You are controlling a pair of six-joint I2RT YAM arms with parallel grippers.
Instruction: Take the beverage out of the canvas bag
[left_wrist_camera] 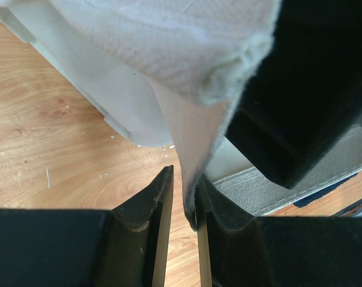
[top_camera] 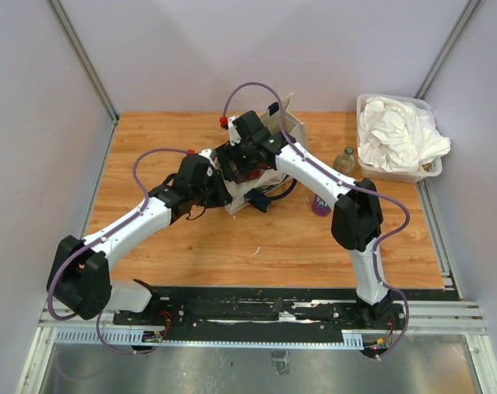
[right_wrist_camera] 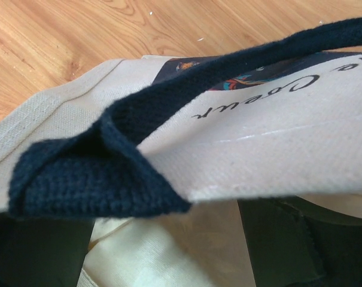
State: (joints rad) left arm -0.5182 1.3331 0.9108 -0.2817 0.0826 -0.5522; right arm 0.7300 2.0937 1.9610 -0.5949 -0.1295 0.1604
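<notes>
The cream canvas bag with navy strap handles lies at mid-table. My left gripper is at its near-left side. In the left wrist view the left gripper is nearly closed, with a raised fold of the bag's canvas pinched against the right finger. My right gripper is over the bag's mouth. In the right wrist view the right gripper is open wide. The bag's printed wall and navy handle cross in front of its fingers. A red beverage shows inside the bag.
A clear tub of white cloths stands at the back right. A small glass bottle stands beside it. A purple-labelled item shows under the right arm. Bare wooden table lies in front and to the left.
</notes>
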